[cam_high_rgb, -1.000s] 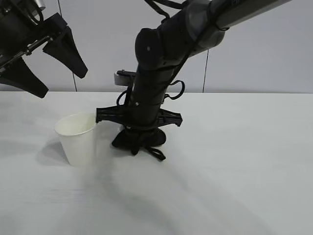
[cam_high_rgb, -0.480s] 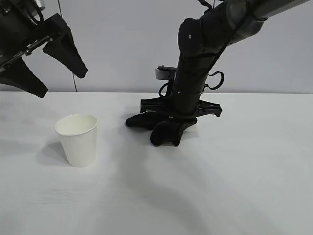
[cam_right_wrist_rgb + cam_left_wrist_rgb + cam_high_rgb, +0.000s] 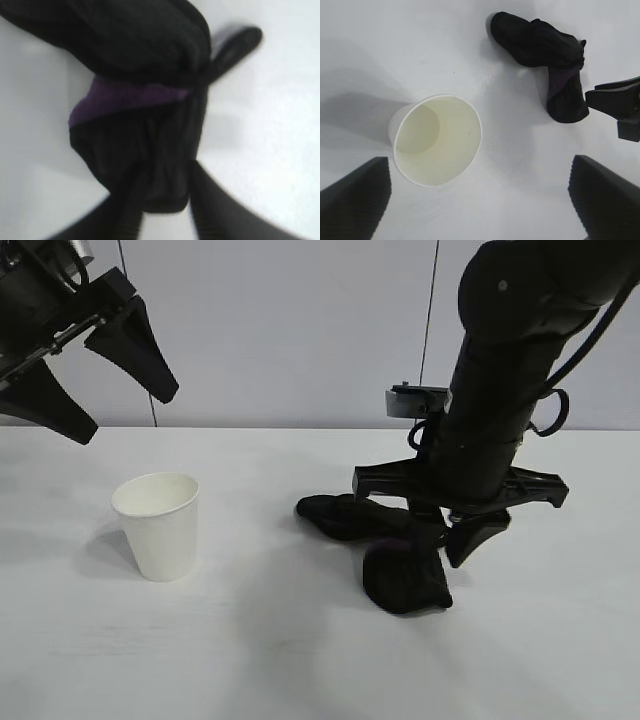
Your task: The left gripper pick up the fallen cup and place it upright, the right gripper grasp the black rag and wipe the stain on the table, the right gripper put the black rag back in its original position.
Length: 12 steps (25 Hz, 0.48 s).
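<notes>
The white paper cup (image 3: 158,525) stands upright on the white table (image 3: 300,660), left of centre; the left wrist view looks down into its mouth (image 3: 437,140). My left gripper (image 3: 125,410) hangs open and empty high above the cup; in its own view (image 3: 480,210) the fingers stand wide apart. My right gripper (image 3: 445,540) is down at the table, right of centre, opening above one end of the black rag (image 3: 400,575). The rag trails left on the table, its purple stripe showing (image 3: 130,97). It also shows in the left wrist view (image 3: 540,42). No amber stain shows.
A plain grey wall with vertical seams stands behind the table. The thick right arm (image 3: 500,390) rises over the table's right half. A part of the right gripper shows at the left wrist view's edge (image 3: 620,107).
My right gripper has swept from beside the cup to the right, dragging the rag along the table; the rag now lies stretched out. The left gripper and cup have not moved.
</notes>
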Available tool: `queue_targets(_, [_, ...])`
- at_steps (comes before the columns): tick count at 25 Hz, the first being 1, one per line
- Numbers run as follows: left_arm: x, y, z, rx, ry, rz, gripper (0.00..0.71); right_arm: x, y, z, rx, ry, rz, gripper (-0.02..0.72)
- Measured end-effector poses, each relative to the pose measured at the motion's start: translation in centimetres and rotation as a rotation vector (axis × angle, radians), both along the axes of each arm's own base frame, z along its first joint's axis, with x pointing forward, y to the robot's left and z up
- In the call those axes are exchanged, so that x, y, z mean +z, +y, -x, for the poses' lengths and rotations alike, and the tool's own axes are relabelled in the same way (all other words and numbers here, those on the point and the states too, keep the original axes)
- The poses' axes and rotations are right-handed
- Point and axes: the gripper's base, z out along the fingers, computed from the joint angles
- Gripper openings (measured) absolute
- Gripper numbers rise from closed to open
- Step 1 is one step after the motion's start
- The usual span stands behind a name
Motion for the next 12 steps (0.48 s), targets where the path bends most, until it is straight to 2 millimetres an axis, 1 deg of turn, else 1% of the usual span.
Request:
queue_targets(3, [0.0,0.0,0.0,0.000,0.000,0.000,0.693,2.6,-2.0,0.0,-0.058,-0.055,-0.054,0.632])
queue_targets(5, [0.0,0.0,0.0,0.001,-0.001,0.000,0.693,3.7,-3.1,0.0,-0.087,-0.075,-0.102,0.632])
queue_targets(7, [0.0,0.0,0.0,0.001,-0.001,0.000,0.693,4.3,-3.7,-0.1,-0.094,-0.080,-0.143,0.632])
queue_targets(12, [0.0,0.0,0.0,0.002,-0.003,-0.001,0.693,4.3,-3.6,0.0,-0.081,-0.072,-0.169,0.632])
